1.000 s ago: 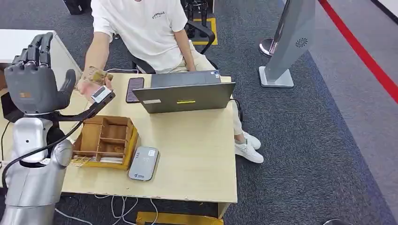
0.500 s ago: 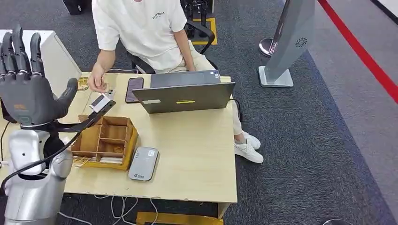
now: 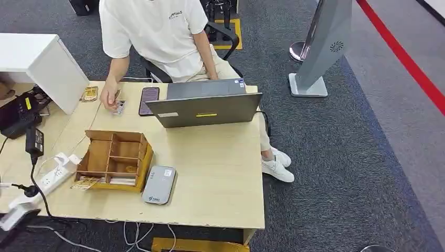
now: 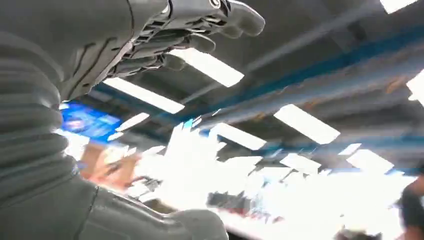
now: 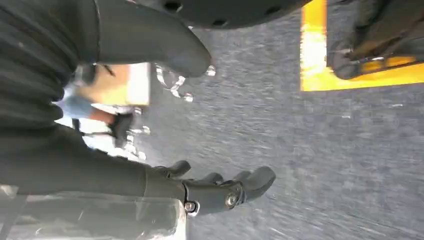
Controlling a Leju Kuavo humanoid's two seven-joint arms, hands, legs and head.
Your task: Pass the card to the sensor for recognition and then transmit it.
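Left hand (image 4: 165, 37) is empty w/ fingers spread, seen against ceiling lights in the left wrist view. Right hand (image 5: 150, 150) also holds nothing, fingers apart, over grey carpet (image 5: 310, 150). Card (image 3: 118, 106) lies on the desk (image 3: 220, 173) under the person's hand (image 3: 109, 97), between a phone (image 3: 148, 100) and a 2nd card (image 3: 89, 94). Grey card reader (image 3: 159, 184) sits just beside the wooden organizer box (image 3: 114, 159), in front of the laptop (image 3: 205, 103).

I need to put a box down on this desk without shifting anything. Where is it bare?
The largest bare patch lies right of the grey card reader, in front of the laptop, out to the table edge. The left side is crowded: wooden organizer, power strip, cables, and the person's hand behind.
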